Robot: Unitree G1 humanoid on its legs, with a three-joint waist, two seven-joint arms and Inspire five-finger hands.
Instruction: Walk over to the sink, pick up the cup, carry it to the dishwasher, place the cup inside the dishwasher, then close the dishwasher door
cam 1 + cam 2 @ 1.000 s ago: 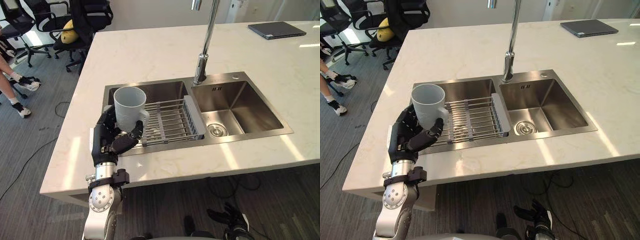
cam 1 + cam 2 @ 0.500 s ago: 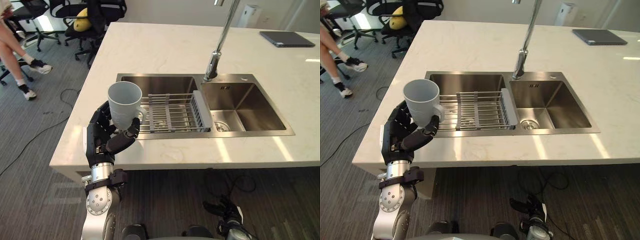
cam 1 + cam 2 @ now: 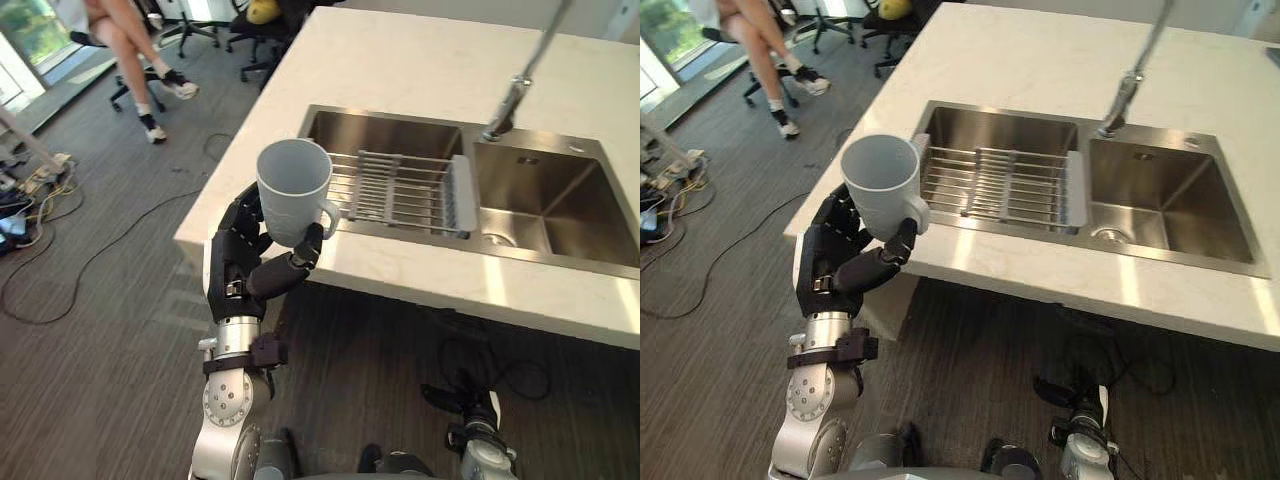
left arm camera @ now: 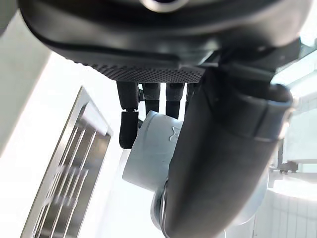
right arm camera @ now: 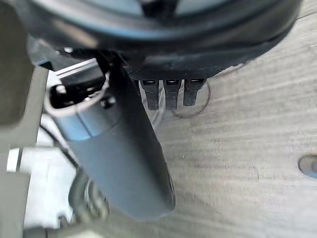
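A pale grey-blue cup (image 3: 293, 190) stands upright in the air with its mouth up, in front of the counter's left corner and over the carpet. My left hand (image 3: 240, 265) is shut on it, fingers behind the wall and thumb across the front below the handle. In the left wrist view the cup (image 4: 148, 158) sits between the thumb and the fingers (image 4: 128, 124). The steel double sink (image 3: 560, 215) lies to the right, in the white counter (image 3: 400, 60). My right hand (image 5: 124, 163) hangs over grey carpet, fingers straight and holding nothing.
A grey drying rack (image 3: 405, 188) spans the left basin, and a tall faucet (image 3: 515, 85) rises behind the sink. A person sits on an office chair (image 3: 130, 40) at the far left. Cables (image 3: 30, 200) lie on the carpet to the left.
The camera has swung and pulled back, so the counter and sink now sit further right. The cup stays in my left hand, now off the counter's edge over the floor.
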